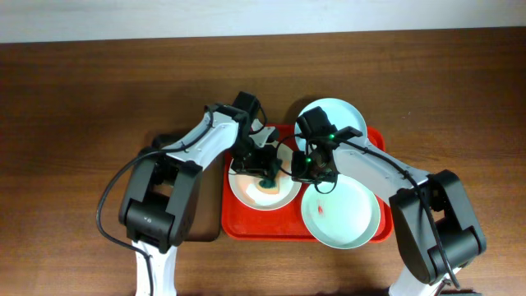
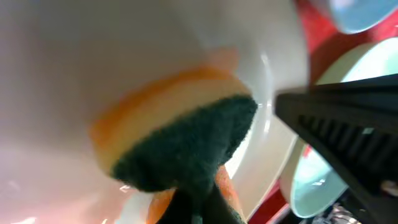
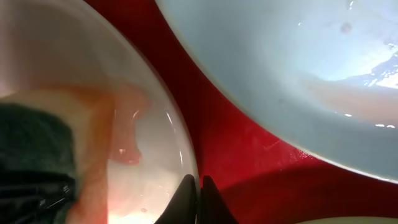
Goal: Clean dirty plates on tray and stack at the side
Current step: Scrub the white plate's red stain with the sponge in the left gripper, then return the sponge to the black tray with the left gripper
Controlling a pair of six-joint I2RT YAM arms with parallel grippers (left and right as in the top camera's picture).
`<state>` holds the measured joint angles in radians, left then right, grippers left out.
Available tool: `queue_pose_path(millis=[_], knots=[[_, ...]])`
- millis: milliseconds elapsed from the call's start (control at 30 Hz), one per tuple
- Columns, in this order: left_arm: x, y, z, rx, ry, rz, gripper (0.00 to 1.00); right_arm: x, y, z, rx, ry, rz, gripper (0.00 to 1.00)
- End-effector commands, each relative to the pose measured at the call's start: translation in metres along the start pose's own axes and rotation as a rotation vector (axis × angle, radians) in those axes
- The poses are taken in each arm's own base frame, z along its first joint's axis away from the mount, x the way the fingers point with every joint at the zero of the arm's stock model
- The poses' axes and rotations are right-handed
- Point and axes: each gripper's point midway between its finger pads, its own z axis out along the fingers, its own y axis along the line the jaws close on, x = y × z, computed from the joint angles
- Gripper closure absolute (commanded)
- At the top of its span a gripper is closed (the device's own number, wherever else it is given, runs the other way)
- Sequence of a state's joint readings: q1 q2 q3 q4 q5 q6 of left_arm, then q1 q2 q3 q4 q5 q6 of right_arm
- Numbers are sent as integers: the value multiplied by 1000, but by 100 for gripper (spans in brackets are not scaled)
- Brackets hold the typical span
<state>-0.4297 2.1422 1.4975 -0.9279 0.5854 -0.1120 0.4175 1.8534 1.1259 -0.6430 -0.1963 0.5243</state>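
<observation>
tray [image 1: 263, 224]: red, flat on the wooden surface [image 1: 82, 82], near the middle of its near edge.
white plate [image 1: 246, 191]: on the left half of the tray, with an orange-pink smear in its well.
left tool [image 1: 265, 171]: clamped on a yellow-and-green sponge [image 2: 186, 143], which is pressed against the white plate.
right tool [image 3: 197, 196]: fingers drawn together on the white plate's right rim.
pale blue plate [image 1: 341, 115]: at the tray's far side, overhanging the rim toward the surface's far edge.
mint plate [image 1: 349, 218]: at the tray's near right corner, with a small red smear.
</observation>
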Motion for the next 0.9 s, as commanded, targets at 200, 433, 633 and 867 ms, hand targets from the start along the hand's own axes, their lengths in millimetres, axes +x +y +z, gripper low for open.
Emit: queue_pose_path(millis=[200,433,633,867], knots=[[-4,66,-37,-392,-114,-48,100,-8,0,-2,3,-23,7,96],[25,20,3,-102,-11,-39,100,-7,0,-2,3,-23,7,96],[31,42,-180,-381,-424,-97,100,-7,-1,-2,5,-20,7,96],[88,130,-155,-640,-298,-340,100,-6,-1,-2,7,-16,8,95]])
